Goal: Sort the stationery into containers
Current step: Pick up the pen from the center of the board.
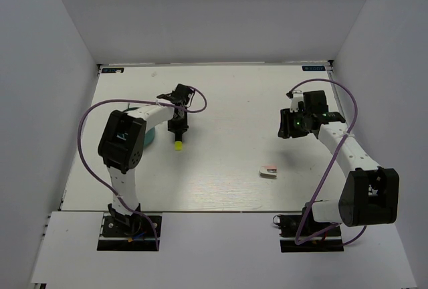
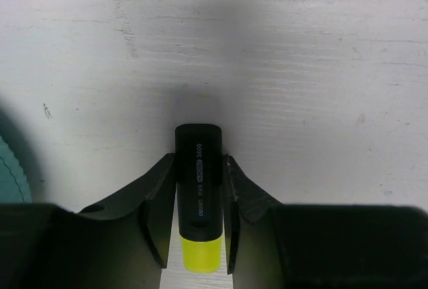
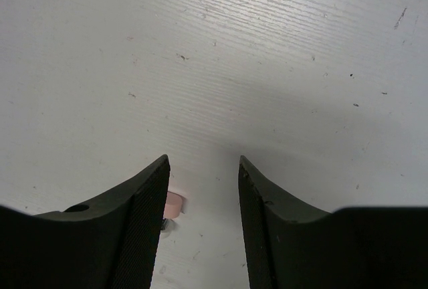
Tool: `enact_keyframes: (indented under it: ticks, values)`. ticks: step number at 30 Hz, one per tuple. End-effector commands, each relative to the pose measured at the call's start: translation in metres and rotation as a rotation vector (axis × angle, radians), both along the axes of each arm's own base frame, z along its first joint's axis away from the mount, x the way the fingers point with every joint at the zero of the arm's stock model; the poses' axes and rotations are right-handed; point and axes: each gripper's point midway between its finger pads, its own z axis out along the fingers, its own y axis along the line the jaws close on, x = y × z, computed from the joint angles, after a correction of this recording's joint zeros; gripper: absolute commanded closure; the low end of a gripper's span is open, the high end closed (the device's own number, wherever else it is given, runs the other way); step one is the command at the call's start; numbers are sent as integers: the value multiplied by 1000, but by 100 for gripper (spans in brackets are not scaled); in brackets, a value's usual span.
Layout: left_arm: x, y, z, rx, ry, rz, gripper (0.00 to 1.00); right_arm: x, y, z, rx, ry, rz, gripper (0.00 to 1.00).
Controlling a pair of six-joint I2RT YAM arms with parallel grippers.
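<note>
L gripper clamped on black marker, long axis along fingers; teal holder just beside, to its left. R gripper apart, empty

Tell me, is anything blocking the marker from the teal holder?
Nothing visible is in the way. The left claw grips the black marker, and the teal holder sits close beside it.

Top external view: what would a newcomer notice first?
The black marker with a yellow end, clamped in the left gripper mid-table, beside the teal holder half hidden under that arm. Next, the pink-and-white block lying alone right of centre, the right gripper open and empty just beyond it.
</note>
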Motion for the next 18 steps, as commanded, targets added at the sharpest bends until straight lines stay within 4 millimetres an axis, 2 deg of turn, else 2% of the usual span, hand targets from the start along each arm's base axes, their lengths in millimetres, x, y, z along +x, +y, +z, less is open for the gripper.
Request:
enact_keyframes:
  ticks: [1,2,3,5,6,7,9,10,11,12,14,15,17,18]
  values:
    - [-25,28,-11,82,67,11,99,2,0,6,19,-21,-9,51]
    - [-28,26,-9,57,69,14,99,1,-1,5,20,-19,-11,51]
    - [-23,25,15,22,7,19,99,1,-1,5,22,-16,-11,51]
    - [-19,21,34,-10,-49,8,99,2,-1,5,23,-20,-10,51]
    - [-14,16,68,-57,-138,1,99,2,0,6,27,-22,-6,51]
    - [-11,16,81,-69,-173,-11,99,1,1,5,27,-22,-1,51]
    - [-8,15,129,-133,-309,-18,99,1,1,4,32,-17,2,51]
    - [-6,15,141,-165,-345,-14,99,0,3,4,35,-17,14,54]
    - [-6,17,161,-191,-405,-8,99,-1,3,2,36,-10,16,57]
    - [-7,22,182,-214,-463,5,99,-1,3,3,38,-13,17,69]
    - [-7,29,206,-230,-551,16,99,0,4,3,47,-11,24,95]
    - [-11,35,225,-231,-613,16,99,-1,5,3,48,-8,30,100]
    - [-6,59,251,-171,-732,69,99,-3,7,3,59,3,43,100]
    - [-11,76,245,-114,-750,116,99,-4,10,1,65,10,54,100]
